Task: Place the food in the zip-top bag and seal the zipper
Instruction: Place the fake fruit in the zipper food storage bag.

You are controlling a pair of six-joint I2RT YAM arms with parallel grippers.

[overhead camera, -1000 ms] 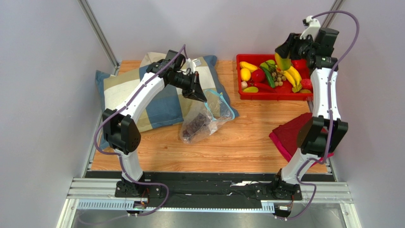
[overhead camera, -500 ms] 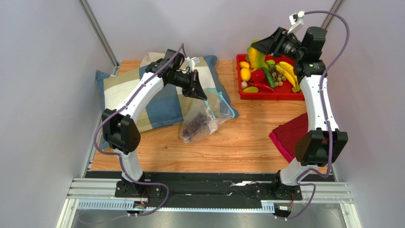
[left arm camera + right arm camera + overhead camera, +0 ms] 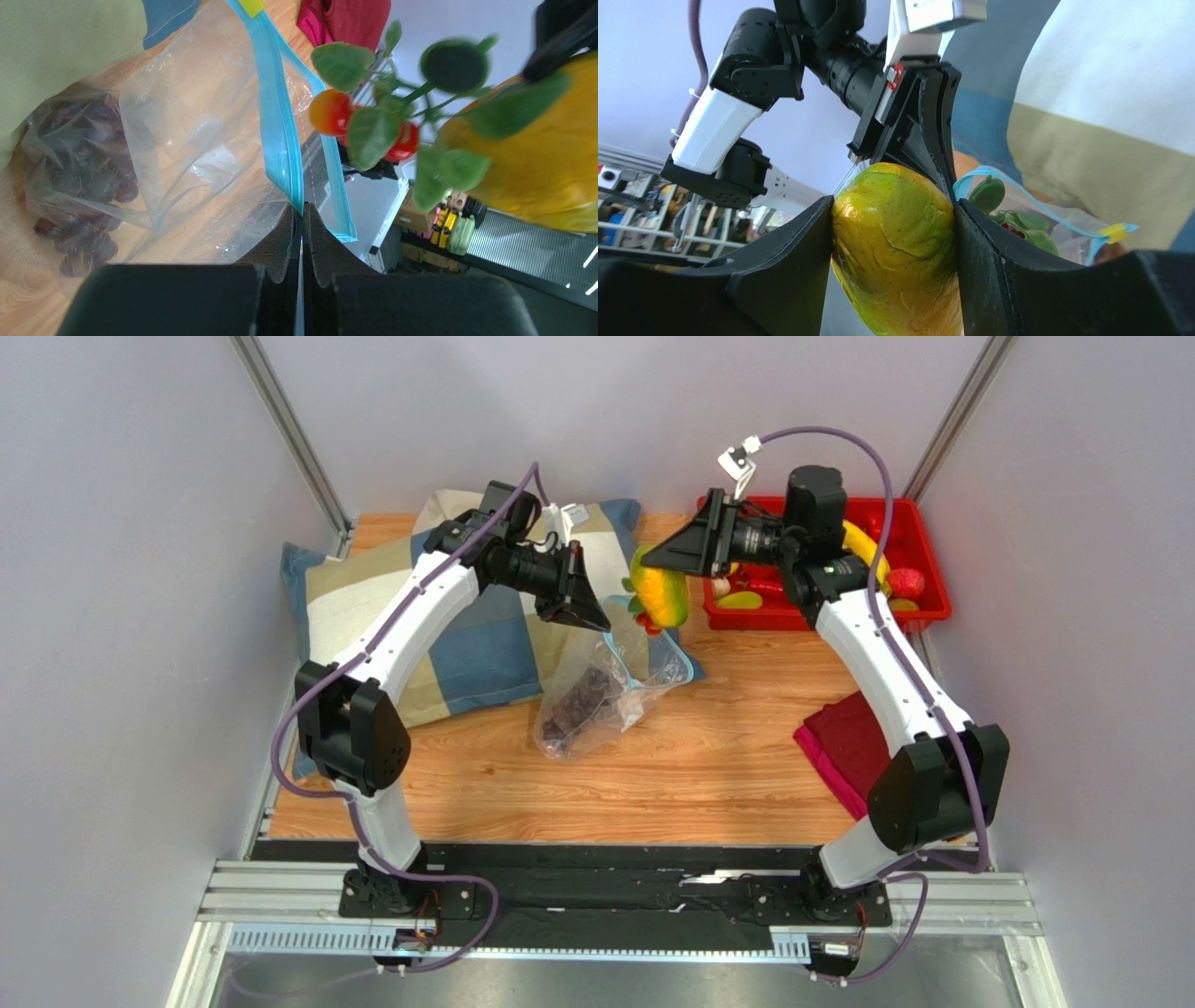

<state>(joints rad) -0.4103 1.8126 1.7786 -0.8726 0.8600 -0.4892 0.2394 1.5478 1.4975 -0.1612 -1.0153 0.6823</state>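
Overhead; wrist close-ups; common zip-top bag (image 3: 606, 689)

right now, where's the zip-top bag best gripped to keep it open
Pinch the blue zipper strip at the mouth, from above: it looks the firmest edge, and the grapes weigh the bottom down. The left end effector is shut on it there.

Two white-and-black arms trailing purple cables

The left arm (image 3: 421, 609) and right arm (image 3: 884, 651) each have white link shells, bulky black joint housings, a black base and a looping purple cable (image 3: 842, 437). The left hand (image 3: 302, 217) and right hand (image 3: 896, 231) have matte black wedge-shaped fingers.
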